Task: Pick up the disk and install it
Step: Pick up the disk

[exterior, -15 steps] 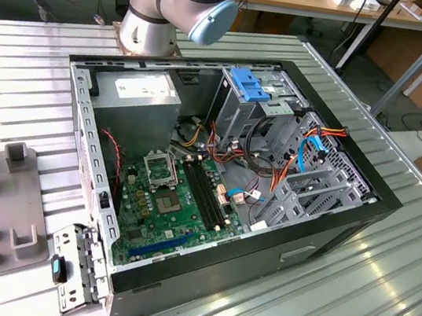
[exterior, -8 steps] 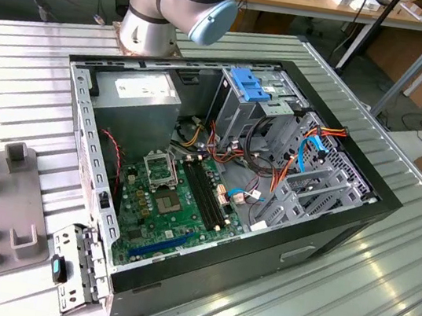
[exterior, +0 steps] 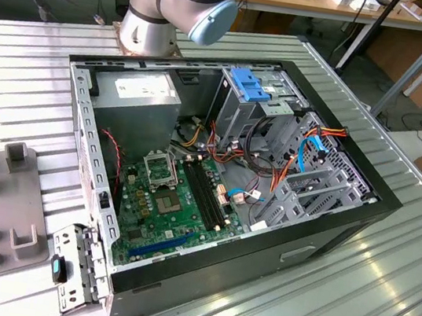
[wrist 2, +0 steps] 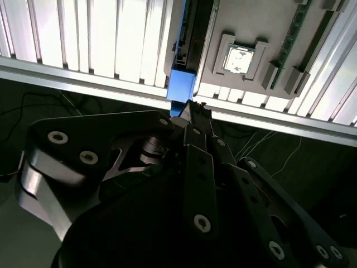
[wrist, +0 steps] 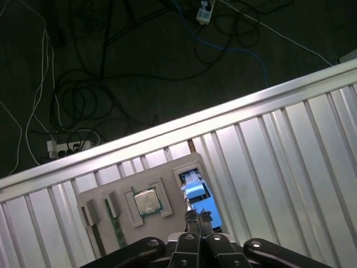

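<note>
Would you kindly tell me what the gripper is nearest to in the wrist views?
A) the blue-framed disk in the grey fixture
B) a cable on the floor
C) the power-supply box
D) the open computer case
A: in the first wrist view the gripper hangs right by the blue-framed disk, which sits in a slot of the grey fixture beside a silver chip.

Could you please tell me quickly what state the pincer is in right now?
Pincer: closed, holding the disk by its blue carrier.
</note>
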### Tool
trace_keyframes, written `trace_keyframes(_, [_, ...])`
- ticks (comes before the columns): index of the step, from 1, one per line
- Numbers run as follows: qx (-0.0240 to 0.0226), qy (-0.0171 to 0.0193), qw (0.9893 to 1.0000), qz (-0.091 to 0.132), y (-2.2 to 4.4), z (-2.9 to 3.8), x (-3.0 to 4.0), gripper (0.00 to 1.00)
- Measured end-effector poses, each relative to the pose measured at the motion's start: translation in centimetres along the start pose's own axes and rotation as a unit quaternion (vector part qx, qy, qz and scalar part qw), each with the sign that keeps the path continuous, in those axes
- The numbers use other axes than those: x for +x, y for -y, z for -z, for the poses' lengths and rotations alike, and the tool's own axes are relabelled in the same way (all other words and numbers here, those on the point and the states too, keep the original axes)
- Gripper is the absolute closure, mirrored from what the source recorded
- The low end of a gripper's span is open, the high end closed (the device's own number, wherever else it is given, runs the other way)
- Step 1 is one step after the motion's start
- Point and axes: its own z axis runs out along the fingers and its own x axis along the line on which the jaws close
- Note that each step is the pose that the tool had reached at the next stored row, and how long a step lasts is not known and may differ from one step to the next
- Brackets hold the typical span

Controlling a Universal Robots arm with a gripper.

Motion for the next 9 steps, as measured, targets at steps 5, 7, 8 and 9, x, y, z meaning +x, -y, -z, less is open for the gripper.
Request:
trace_keyframes(5, [0.0,0.0,1.0,0.001,0.0,0.0,0.0,0.89])
trace_keyframes(7, [0.0001,-0.0003,1.0,0.009,0.0,-0.01,0.0,0.89])
trace_keyframes(8, [0.0001,-0.0009,0.9997,0.025,0.0,-0.01,0.0,0.89])
trace_keyframes(9, [0.0001,-0.0013,0.9994,0.033,0.0,-0.01,0.0,0.89])
